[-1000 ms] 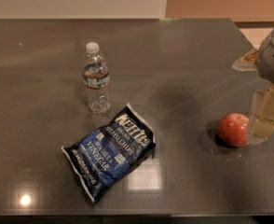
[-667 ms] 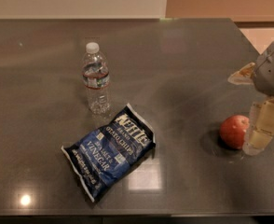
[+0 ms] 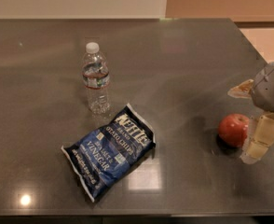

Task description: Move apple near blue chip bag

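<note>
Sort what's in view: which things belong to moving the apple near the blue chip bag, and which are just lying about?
Job: apple; blue Kettle chip bag; pincer, open at the right edge beside the apple.
Lying about: water bottle, upright behind the bag; table bearing everything.

1. The apple (image 3: 234, 129) is small, round and red with an orange-yellow tinge. It sits stem dimple up on the desk (image 3: 183, 78), at the middle right of the frame.
2. The blue chip bag (image 3: 110, 150) is dark blue and crinkly, with white lettering and white sealed edges. It lies flat and slanted at lower centre-left, well apart from the apple.
3. The gripper (image 3: 251, 118) is at the right edge, just beside the apple, fingers spread.
</note>
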Controlling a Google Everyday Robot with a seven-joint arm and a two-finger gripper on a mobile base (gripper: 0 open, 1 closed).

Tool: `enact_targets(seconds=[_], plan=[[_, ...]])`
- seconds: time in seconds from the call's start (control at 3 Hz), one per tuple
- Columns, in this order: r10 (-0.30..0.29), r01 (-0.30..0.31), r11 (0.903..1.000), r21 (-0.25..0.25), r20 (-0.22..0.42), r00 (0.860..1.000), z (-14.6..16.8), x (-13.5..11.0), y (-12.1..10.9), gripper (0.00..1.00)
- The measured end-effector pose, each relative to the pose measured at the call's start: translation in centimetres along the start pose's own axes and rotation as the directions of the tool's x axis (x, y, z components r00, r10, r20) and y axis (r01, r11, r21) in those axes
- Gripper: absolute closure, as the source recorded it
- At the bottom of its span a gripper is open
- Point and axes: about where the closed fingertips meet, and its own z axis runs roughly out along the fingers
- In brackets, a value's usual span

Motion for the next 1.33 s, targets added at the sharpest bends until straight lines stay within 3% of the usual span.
enact_targets(seconds=[0.33,1.0,1.33], plan=[[-0.001,0.001,0.9999,0.011,-0.010,1.000,1.0,1.2,-0.1,0.00],[0.001,-0.001,0.9998,0.022,-0.017,1.000,1.6,2.3,0.3,0.43],[0.003,-0.003,0.9999,0.015,-0.012,1.000,0.9,1.4,0.0,0.65]])
